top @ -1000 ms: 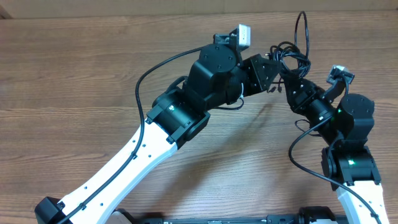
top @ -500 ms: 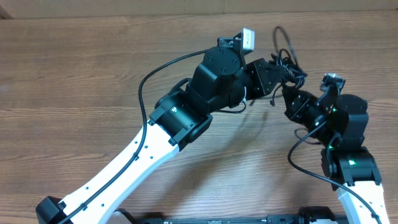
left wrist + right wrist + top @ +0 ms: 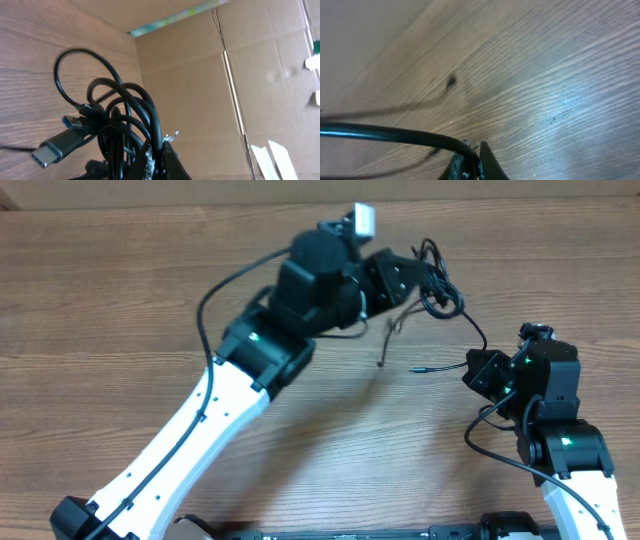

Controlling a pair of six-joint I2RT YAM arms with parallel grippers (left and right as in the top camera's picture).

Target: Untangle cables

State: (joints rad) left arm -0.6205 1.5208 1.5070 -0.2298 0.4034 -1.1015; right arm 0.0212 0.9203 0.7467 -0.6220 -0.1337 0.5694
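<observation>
Overhead: glossy black cables (image 3: 447,298) bunched in looping coils, pinched tight in left gripper (image 3: 422,280) above the grainy wooden table (image 3: 100,300); right gripper (image 3: 470,365) clamped on one thin strand, low over the table.

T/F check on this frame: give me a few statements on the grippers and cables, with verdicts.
1. The left gripper is shut on a cable bunch of tangled loops. True.
2. The right gripper is open and holds nothing. False: it is shut on a single black strand.
3. That strand runs from the cable bunch across to the right gripper in the overhead view. True.
4. No plug end shows in the left wrist view. False: a grey plug sticks out at the lower left of the bunch.
5. The table is plain white. False: it is brown wood grain.
</observation>
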